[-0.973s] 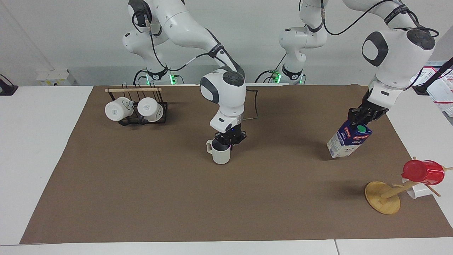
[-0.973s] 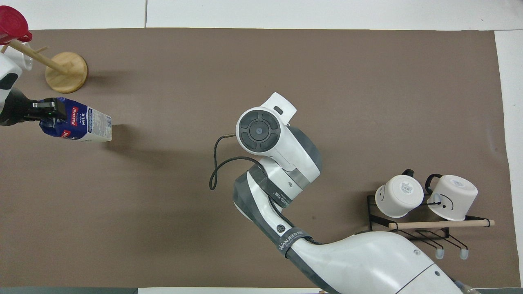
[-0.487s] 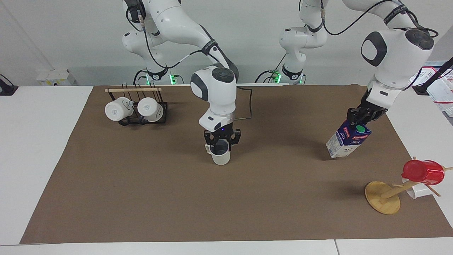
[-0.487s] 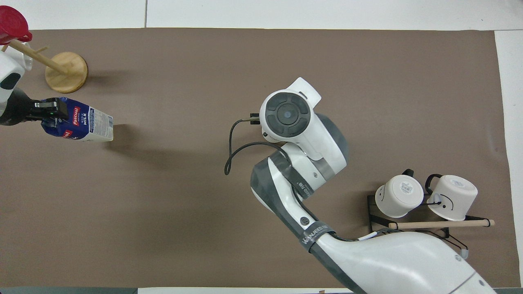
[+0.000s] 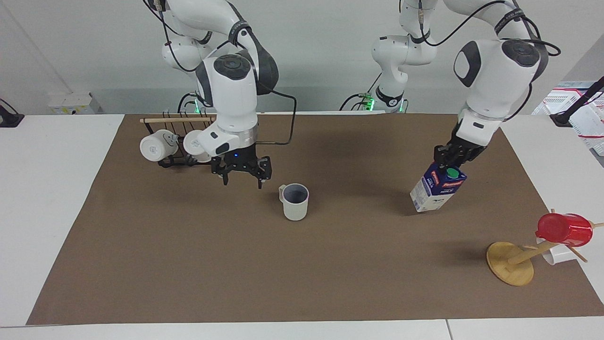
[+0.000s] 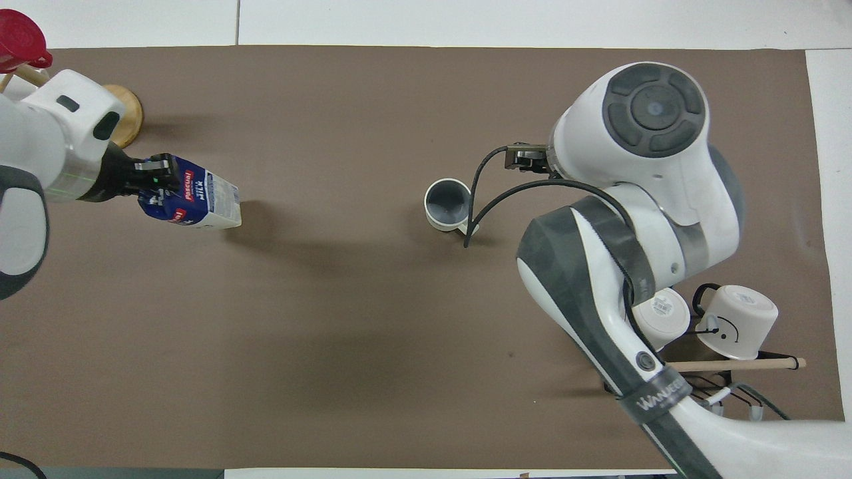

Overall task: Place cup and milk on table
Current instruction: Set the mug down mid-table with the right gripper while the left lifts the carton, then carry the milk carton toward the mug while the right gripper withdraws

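The off-white cup (image 5: 295, 202) (image 6: 447, 203) stands upright on the brown mat of the table (image 5: 188, 264), near its middle, with nothing touching it. My right gripper (image 5: 242, 181) hangs open and empty above the mat, beside the cup toward the right arm's end. In the overhead view that arm's own wrist hides it. My left gripper (image 5: 454, 159) (image 6: 150, 186) is shut on the top of the blue and white milk (image 5: 436, 191) (image 6: 193, 203). The carton hangs nearly upright over the mat toward the left arm's end, its bottom clear of the surface.
A black wire rack (image 5: 188, 160) with two white mugs (image 5: 153, 147) lying in it stands close to the right gripper, nearer the robots. At the left arm's end, far from the robots, a wooden mug tree (image 5: 510, 264) carries a red cup (image 5: 564, 229).
My right gripper opened, let go of the cup, rose and swung toward the mug rack. The left gripper carried the milk a little toward the middle of the table.
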{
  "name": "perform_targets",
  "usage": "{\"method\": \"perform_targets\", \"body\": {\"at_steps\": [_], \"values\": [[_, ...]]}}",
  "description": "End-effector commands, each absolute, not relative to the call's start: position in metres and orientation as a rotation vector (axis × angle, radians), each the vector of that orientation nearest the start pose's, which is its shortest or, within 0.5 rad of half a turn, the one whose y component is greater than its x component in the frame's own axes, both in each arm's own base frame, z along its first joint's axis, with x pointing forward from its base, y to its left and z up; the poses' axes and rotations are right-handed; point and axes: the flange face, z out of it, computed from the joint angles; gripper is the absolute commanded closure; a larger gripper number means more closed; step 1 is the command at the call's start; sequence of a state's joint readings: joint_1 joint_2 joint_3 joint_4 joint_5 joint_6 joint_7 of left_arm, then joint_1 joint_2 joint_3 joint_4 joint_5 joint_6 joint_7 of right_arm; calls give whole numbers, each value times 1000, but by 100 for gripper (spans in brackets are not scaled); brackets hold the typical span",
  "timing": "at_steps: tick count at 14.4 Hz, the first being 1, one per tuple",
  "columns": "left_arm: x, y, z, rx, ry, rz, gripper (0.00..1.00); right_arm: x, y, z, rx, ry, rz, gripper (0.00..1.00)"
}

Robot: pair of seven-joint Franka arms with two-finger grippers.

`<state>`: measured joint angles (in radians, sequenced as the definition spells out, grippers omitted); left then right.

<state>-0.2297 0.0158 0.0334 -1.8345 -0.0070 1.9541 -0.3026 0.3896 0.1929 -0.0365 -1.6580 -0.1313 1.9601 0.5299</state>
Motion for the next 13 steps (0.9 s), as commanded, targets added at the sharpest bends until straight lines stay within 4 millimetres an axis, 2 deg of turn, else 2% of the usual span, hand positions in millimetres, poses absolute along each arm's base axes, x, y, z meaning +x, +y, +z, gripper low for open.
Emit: {"method": "perform_targets", "body": {"at_steps": [1,4,5,6,10,11,13], "values": [[556,-173,526,-3161,-225,-203,100,588,170,526,-3195,207,-192,0],[530,-252,524,-3151,-260,-251,100,580,111,559,-3203,158,-155,0],[523,-278,513,-3142,-274,-254,100,573,92,570,-3189,175,-131,0],[519,-297,514,-3143,-295,-273,100,565,72,584,-3180,175,-102,0],[521,-344,506,-3153,-279,-279,100,539,-1,624,-3167,160,24,0],[524,-352,502,-3155,-266,-281,100,538,-15,631,-3169,160,45,0],[532,-364,494,-3170,-243,-323,100,540,-28,642,-3184,162,70,0]]}}
